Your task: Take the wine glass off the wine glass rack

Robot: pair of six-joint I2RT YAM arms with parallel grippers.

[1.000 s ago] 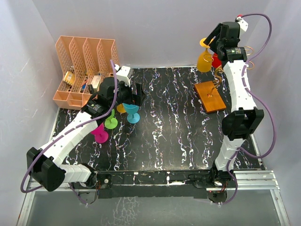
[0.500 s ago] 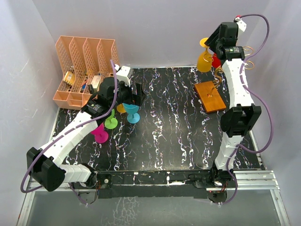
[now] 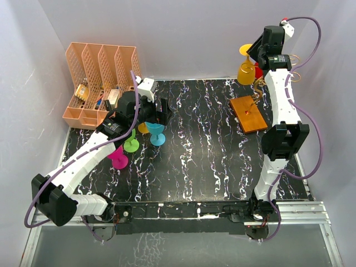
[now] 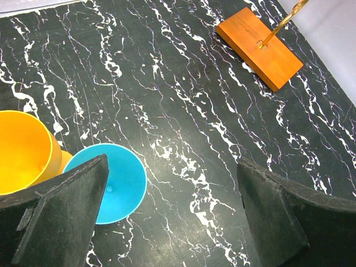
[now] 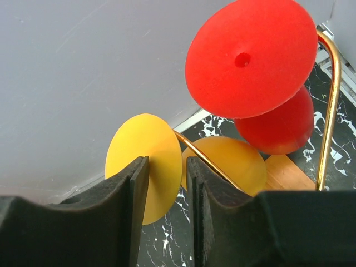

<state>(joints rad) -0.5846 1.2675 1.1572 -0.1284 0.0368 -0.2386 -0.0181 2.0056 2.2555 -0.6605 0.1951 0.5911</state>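
Right gripper, jaws narrow on foot of yellow plastic wine glass hanging bowl-down from thin gold wire rack; left gripper wide open, well apart.

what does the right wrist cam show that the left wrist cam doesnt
Only the right wrist: a red glass and a yellow glass hanging upside down on the gold wire, with the right claw closing at the yellow one's foot. Only the left wrist: a blue glass and an orange glass standing on the table under the open left claw. Both: the rack's wooden base and the table.
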